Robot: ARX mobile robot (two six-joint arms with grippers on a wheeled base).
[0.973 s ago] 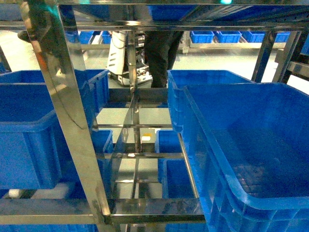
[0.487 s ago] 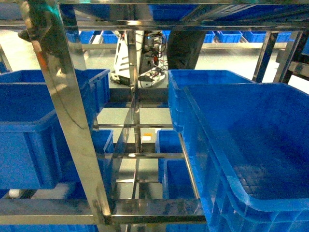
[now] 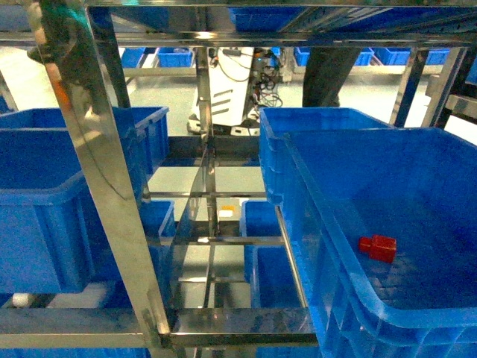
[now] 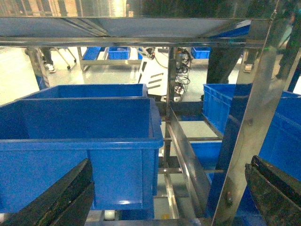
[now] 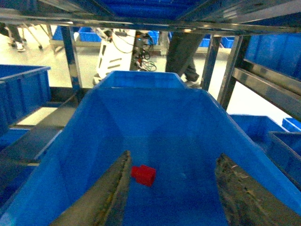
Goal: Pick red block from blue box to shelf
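The red block (image 3: 377, 247) has appeared on the floor of the right-hand crate (image 3: 328, 216).

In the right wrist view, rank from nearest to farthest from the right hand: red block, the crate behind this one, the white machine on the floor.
1. red block, lying in the near crate, just inside the left finger of the open right hand.
2. rear blue crate, directly behind, same shelf level.
3. white machine, beyond the rack, upper left.

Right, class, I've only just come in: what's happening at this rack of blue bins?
A two-armed robot faces a steel shelf loaded with blue crates. A red block lies loose on the floor of the right-hand crate. The right gripper is open in front of it, holding nothing. The left gripper, also open and empty, points at the left-hand crate.
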